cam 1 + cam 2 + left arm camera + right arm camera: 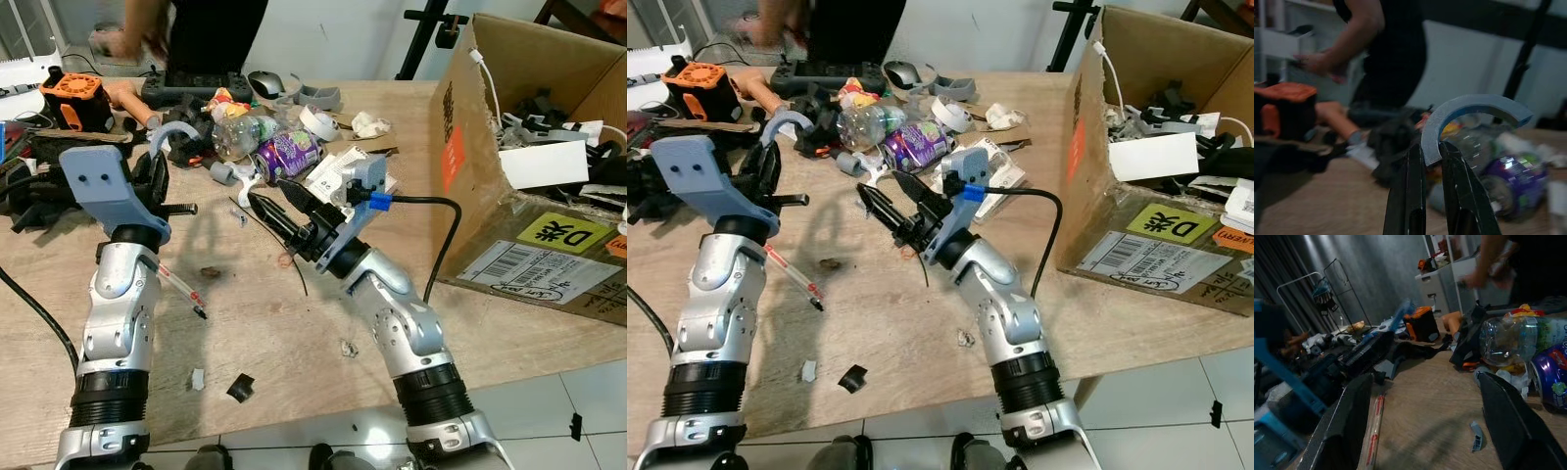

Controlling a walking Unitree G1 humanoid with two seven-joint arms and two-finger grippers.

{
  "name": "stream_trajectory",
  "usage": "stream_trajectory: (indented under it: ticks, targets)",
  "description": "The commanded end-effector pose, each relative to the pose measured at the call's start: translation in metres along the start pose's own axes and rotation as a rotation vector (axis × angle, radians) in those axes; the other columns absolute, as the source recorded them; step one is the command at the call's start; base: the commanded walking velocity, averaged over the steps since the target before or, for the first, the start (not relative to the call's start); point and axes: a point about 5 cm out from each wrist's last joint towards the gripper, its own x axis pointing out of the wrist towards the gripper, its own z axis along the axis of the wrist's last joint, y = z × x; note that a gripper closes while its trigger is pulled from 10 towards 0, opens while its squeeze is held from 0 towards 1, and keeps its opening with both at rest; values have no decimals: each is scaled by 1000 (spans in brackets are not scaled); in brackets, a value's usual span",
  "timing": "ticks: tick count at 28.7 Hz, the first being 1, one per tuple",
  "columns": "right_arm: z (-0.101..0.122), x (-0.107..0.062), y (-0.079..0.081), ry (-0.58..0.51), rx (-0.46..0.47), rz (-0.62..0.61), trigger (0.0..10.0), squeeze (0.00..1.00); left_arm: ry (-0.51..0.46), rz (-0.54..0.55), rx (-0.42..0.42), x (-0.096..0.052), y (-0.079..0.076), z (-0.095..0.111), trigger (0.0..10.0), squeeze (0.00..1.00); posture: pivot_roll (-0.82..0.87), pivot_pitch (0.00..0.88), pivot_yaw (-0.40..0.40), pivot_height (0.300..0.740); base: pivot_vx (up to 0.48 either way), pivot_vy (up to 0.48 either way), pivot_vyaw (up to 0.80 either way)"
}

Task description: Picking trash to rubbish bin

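A: Start big: the counter [294,323] carries a cardboard box [534,225] at three o'clock, already stuffed with cables and parts. Is that the bin?

B: It may serve as one, but that is a judgement. Most trash is not yet picked: the heap at twelve o'clock holds a clear plastic bottle [240,132] and a purple can [289,152] touching it.

A: And the arms?

B: The left claw [1432,161] is clenched on a grey curved plastic piece [1469,115], lifted above the counter at ten o'clock. The right claw [269,206] is released, jaws spread, pointing toward the heap with nothing between them.

A: Smaller bits?

B: A red pen [181,291] beside the left arm, and black scraps [240,387] near the counter's front edge at six o'clock.

A: Room to move?

B: The middle is open. The box wall crowds the right arm, and a person [211,39] stands behind the far edge.
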Motion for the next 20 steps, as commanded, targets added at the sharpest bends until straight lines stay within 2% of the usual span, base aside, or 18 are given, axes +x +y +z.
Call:
stream_trajectory:
  ticks: [1, 4, 7, 9, 11, 20]
  targets:
    - [5, -2, -4, -39, -8, -35, 10000, 0, -32, -70, -50, -4, -13, 2, 0, 0, 59, 203, -85, 740, 0, 0, 0]
    - [10, -2, -7, -65, -18, -39, 10000, 0, -38, -138, -98, -9, -24, 2, 0, 0, 56, 202, -82, 740, 0, 0, 0]
    - [15, 0, -6, -86, -17, -28, 10000, 0, -19, -167, -142, -12, -28, -1, 0, 0, 56, 195, -81, 740, 0, 0, 0]
    - [17, 1, -7, -90, -21, -23, 10000, 0, -14, -182, -137, -13, -31, -2, 0, 0, 59, 197, -80, 740, 0, 0, 0]
    - [20, 2, -7, -109, -27, -25, 10000, 0, -6, -228, -175, -16, -38, -2, 0, 0, 61, 191, -80, 740, 0, 0, 0]
    - [27, 9, -4, -143, -48, 9, 10000, 0, 27, -365, -252, -23, -56, -2, 0, 0, 71, 211, -77, 740, 0, 0, 0]
